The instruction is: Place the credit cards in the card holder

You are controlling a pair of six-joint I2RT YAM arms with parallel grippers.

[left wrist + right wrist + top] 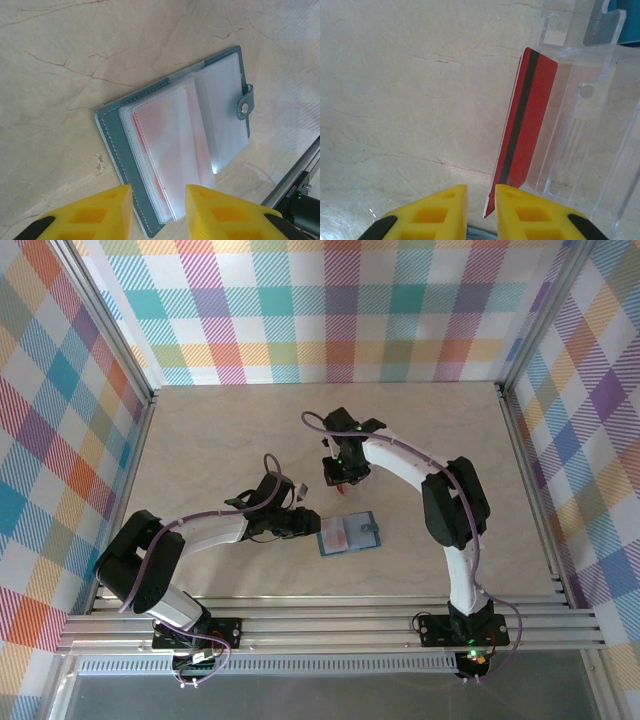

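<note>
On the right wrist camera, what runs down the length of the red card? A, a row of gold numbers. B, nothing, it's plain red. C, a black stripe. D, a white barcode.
C: the red card beside the clear plastic case has a black stripe running from end to end.

A table (200,430) with a pale beige, marble-like top has walls (330,310) in a colourful check pattern on its left, far and right sides. Silver metal rails (330,625) run along its near edge, from left to right. A clear plastic case (590,115) lies on the table top, and the beige surface is seen through it.
</note>
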